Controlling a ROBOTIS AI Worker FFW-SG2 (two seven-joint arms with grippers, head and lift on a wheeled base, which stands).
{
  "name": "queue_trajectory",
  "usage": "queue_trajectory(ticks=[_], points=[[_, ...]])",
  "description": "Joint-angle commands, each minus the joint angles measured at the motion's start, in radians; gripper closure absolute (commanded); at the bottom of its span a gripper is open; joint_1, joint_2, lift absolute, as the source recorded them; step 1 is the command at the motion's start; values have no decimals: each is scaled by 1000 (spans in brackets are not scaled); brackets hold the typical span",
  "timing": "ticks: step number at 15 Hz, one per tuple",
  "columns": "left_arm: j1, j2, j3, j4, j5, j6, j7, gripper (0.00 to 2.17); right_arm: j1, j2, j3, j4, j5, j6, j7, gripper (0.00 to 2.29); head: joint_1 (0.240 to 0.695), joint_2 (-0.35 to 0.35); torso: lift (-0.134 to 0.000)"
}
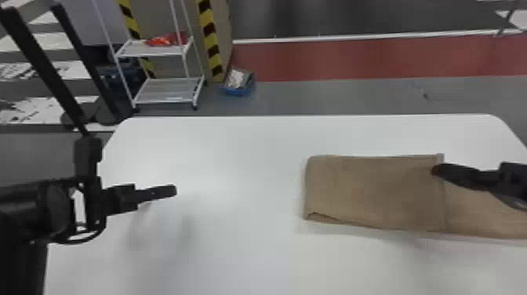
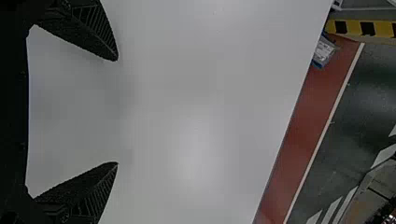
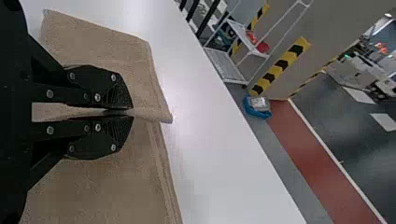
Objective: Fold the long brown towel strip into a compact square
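The brown towel (image 1: pixel 376 192) lies on the right part of the white table, one section folded over on top of a longer strip that runs off to the right. At the edge of the folded section is my right gripper (image 1: pixel 436 170). In the right wrist view my right gripper (image 3: pixel 132 112) is shut on that edge of the towel (image 3: pixel 107 42), near its far corner. My left gripper (image 1: pixel 172 190) is over the left part of the table, away from the towel; in the left wrist view my left gripper (image 2: pixel 117 112) stands open with bare tabletop between its fingers.
The white table (image 1: pixel 235 157) extends under both arms, its far edge ahead. Beyond it on the floor are a white shelf cart (image 1: pixel 164 90), a blue bin (image 1: pixel 238 83) and a pillar with yellow-black striping (image 1: pixel 211 43).
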Motion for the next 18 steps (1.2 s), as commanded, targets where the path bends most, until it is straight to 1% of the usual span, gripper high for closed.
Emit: queue_trajectory(ticks=[1, 2, 4, 6, 7, 8, 10, 11, 12, 14, 17, 18], points=[[0, -3, 3, 1, -2, 0, 0, 83, -18, -42, -90, 12, -22, 5, -1, 1035, 695, 76, -125], [0, -5, 2, 1, -2, 0, 0, 83, -7, -42, -105, 42, -22, 5, -4, 1031, 695, 55, -125], [1, -6, 2, -10, -11, 6, -1, 83, -7, -42, -88, 116, -12, 5, -10, 1031, 695, 27, -125], [3, -11, 6, -22, -14, 18, -3, 83, -15, -42, -79, 139, -2, 5, -13, 1031, 695, 24, -125], [1, -11, 8, -24, -14, 21, -4, 83, -18, -53, -87, 138, -2, 5, -13, 1031, 695, 27, -125], [1, -11, 8, -24, -14, 21, -4, 83, -18, -71, -102, 125, -21, 5, -8, 1031, 695, 29, -125], [1, -9, 11, -24, -14, 21, -3, 83, -15, -150, -177, 105, -59, 5, -8, 1035, 695, 23, -125], [1, -9, 11, -24, -14, 21, -3, 83, -16, -180, -192, 121, -62, 5, -11, 1035, 695, 9, -125], [0, -9, 5, -24, -14, 18, -1, 83, -10, -191, -188, 134, -58, 5, -10, 1031, 695, -33, -125], [0, -20, -4, -24, -20, 21, -3, 83, -7, -183, -176, 176, -41, 5, -13, 1031, 695, -70, -125], [1, -20, -4, -25, -26, 25, -3, 83, -18, -180, -145, 208, -21, 5, -16, 1035, 695, -82, -125], [1, -20, -4, -27, -28, 25, -3, 83, -39, -192, -142, 222, -21, 5, -16, 1031, 695, -79, -125]])
